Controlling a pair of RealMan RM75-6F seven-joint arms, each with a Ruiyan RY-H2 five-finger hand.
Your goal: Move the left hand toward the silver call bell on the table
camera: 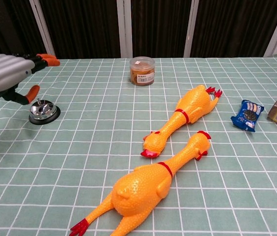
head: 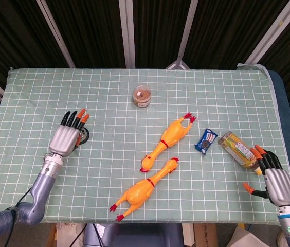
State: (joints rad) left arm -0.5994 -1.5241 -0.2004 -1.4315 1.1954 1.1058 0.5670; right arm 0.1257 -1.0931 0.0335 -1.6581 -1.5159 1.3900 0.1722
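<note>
The silver call bell [camera: 44, 111] on its black base sits at the table's left side. My left hand [camera: 6, 73] hovers above and just left of it with fingers stretched out and nothing in them. In the head view the left hand [head: 69, 135] covers most of the bell [head: 85, 137], and only the bell's right edge shows. My right hand [head: 273, 177] rests at the table's right front corner, fingers apart, holding nothing.
Two yellow rubber chickens [head: 168, 139] [head: 144, 188] lie in the middle. A small clear jar [head: 142, 95] stands at the back centre. A blue snack packet [head: 205, 141] and a yellow-green can [head: 236, 149] lie close to the right hand.
</note>
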